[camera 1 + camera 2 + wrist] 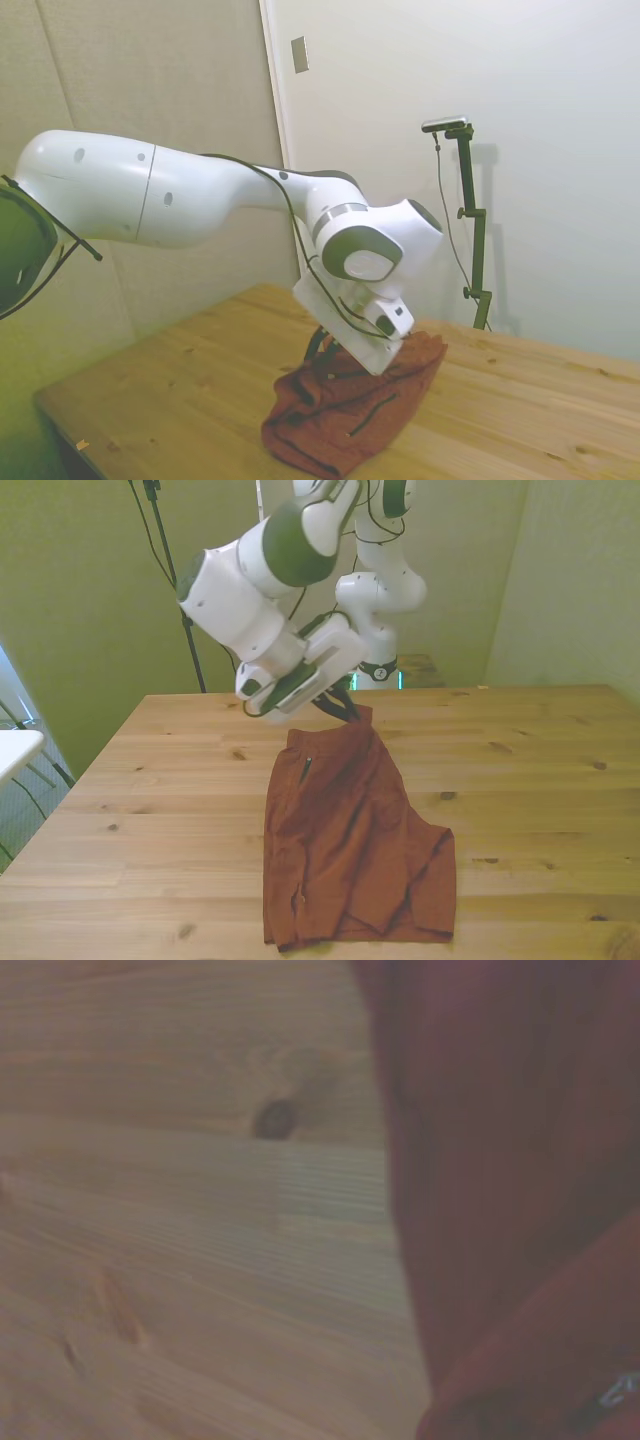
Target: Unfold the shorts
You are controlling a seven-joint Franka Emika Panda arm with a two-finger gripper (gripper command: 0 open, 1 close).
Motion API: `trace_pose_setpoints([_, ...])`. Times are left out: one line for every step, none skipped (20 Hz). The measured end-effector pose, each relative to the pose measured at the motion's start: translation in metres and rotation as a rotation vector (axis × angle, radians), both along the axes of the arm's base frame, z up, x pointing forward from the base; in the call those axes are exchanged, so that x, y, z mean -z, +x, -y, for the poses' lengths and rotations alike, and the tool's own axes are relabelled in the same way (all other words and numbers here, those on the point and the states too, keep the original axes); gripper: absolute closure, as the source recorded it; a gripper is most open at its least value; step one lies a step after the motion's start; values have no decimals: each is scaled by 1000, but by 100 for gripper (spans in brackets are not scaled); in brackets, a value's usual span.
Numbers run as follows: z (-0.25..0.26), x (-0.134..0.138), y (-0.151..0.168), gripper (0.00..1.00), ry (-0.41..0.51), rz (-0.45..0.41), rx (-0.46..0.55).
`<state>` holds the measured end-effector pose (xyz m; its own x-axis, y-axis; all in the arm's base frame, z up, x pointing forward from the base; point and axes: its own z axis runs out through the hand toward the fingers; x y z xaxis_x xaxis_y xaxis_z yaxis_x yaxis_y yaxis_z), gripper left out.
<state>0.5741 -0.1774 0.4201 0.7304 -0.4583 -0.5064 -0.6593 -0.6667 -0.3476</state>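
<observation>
Reaching down at the far end of the shorts (350, 830), the pincer (345, 708) looked pinched on that top edge, lifting it a little. The cloth ran long from there toward the near side of the tabletop (150, 810). Bare wood lay all around. Plain walls stood behind.

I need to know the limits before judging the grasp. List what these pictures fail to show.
- Side view: the gripper is mostly hidden behind the arm's wrist, so open or shut is unclear.
- Front view: the shorts' far edge shows, but not their underside.
- Wrist view: blurred; only red cloth and bare table.
</observation>
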Motion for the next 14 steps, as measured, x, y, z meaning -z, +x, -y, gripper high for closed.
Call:
trace_pose_setpoints([-16,-1,4,100,0,-3,-14])
trace_pose_setpoints([-30,-2,7,100,3,-4,-31])
trace_pose_setpoints([-42,-3,9,100,6,-3,-45])
trace_pose_setpoints([-54,-3,10,100,10,-2,-61])
trace_pose_setpoints([-65,-4,10,100,13,-2,-77])
trace_pose_setpoints([-77,-4,10,100,15,-1,-95])
trace_pose_setpoints([-91,-3,9,100,15,0,-112])
trace_pose_setpoints([-104,-1,8,0,11,0,-128])
trace_pose_setpoints([-118,3,5,0,7,-3,-143])
trace_pose_setpoints([-129,8,2,0,5,-8,-160])
trace_pose_setpoints([-139,13,-2,0,3,-16,-176])
trace_pose_setpoints([-147,18,-5,0,-3,-24,-190])
trace_pose_setpoints([-154,23,-8,0,-6,-32,-201])
trace_pose_setpoints([-158,27,-11,0,-8,-36,-207])
